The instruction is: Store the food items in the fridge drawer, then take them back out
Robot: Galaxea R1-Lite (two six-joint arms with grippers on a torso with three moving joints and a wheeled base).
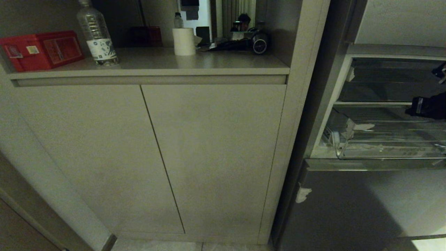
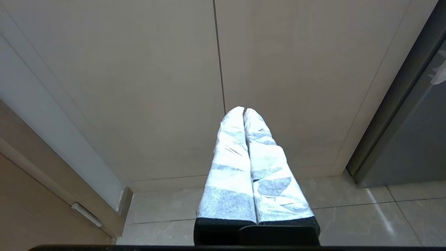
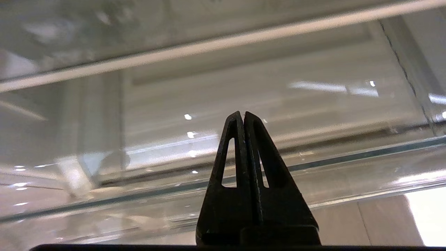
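text: none legible | water bottle label, red box stickers — unreadable

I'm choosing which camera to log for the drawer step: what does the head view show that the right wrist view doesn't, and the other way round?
Only the head view shows the surroundings: the cabinet counter with a red box, a water bottle and a paper roll.

Only the right wrist view shows the right gripper up close, jaws shut and holding nothing.

Both show the clear fridge drawer pulled out, with no food items visible in it, and the right arm at it.
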